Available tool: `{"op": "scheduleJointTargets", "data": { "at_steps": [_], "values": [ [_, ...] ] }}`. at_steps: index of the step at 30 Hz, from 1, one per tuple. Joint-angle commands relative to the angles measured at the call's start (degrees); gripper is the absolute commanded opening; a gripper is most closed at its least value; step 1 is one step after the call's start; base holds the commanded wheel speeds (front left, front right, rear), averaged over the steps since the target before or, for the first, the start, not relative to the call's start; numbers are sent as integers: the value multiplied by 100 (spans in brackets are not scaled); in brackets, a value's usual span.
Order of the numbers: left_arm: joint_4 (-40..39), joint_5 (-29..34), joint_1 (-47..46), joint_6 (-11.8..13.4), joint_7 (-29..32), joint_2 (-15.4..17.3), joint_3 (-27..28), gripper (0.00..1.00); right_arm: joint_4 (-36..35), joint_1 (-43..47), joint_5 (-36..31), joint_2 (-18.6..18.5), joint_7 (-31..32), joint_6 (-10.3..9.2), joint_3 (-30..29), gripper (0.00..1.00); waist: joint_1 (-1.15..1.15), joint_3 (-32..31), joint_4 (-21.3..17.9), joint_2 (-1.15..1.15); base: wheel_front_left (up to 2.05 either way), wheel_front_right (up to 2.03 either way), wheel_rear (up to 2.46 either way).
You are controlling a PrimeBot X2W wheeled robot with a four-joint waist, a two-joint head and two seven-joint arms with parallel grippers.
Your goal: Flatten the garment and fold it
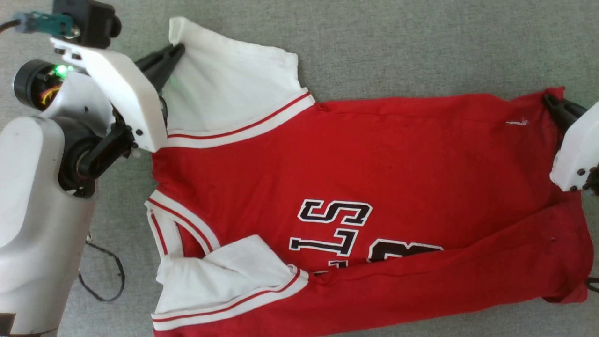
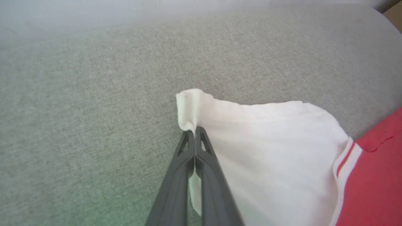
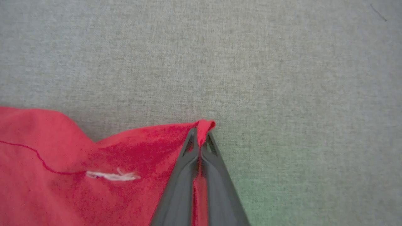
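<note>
The garment (image 1: pixel 374 154), a red jersey with white sleeves and black lettering, lies sideways on grey cloth, collar to the left, its near edge folded over the chest. My left gripper (image 1: pixel 177 49) is shut on the far white sleeve's tip. In the left wrist view, the left gripper (image 2: pixel 194 132) pinches that white sleeve (image 2: pixel 267 150), cloth showing between the fingers. My right gripper (image 1: pixel 548 100) is shut on the far red hem corner at the right. The right wrist view shows the right gripper (image 3: pixel 199 134) clamping that red corner (image 3: pixel 205 125).
A grey woven surface (image 1: pixel 421 42) spreads around the garment, with open room beyond its far edge. A thin black cable (image 1: pixel 110 271) loops beside my left arm's pale body (image 1: pixel 32 224) at the lower left.
</note>
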Motion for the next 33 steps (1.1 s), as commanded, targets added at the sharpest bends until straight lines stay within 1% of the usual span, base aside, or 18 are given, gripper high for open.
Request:
{"op": "scheduleJointTargets", "data": {
  "at_steps": [1, 7, 12, 17, 23, 24, 25, 30, 33],
  "values": [
    [1, 20, -68, -35, -146, -11, 45, 0, 50, -9, -17, 34, -94, -4, 47, 0, -1, -116, 0, 0, 0, 0, 0],
    [-250, -77, 334, -89, -782, 61, 139, 0, -59, 233, 61, 19, -606, -4, -12, 0, -1, -583, 23, 0, 0, 0, 0],
    [-754, -251, 1071, -75, -1184, 91, 277, 0, -232, 798, 195, 109, -923, -4, -225, 0, -1, -1048, 66, 0, 0, 0, 0],
    [-1442, -496, 2107, 98, -1473, 108, 534, 0, -442, 1456, 305, 261, -1186, -4, -496, 0, -1, -1442, 99, 0, 0, 0, 0],
    [-2161, -756, 3423, 398, -1695, 115, 860, 0, -646, 2209, 441, 530, -1324, -4, -782, 0, -1, -1729, 170, 0, 0, 0, 0],
    [-2231, -806, 3646, 445, -1705, 108, 894, 0, -660, 2328, 456, 579, -1330, -4, -803, 0, -1, -1761, 178, 0, 0, 0, 0],
    [-2231, -806, 3646, 445, -1705, 108, 894, 0, -660, 2328, 456, 579, -1330, -4, -803, 0, -1, -1761, 178, 0, 0, 0, 0],
    [-2365, -1170, 4661, 575, -1582, 34, 891, 0, -639, 2800, 541, 805, -1345, -4, -891, 0, -1, -1865, 212, 0, 0, 0, 0],
    [-2304, -1200, 5055, 672, -1484, 62, 842, 0, -586, 2978, 522, 869, -1355, -4, -929, 0, -1, -1913, 233, 0, 0, 0, 0]
  ]
}}
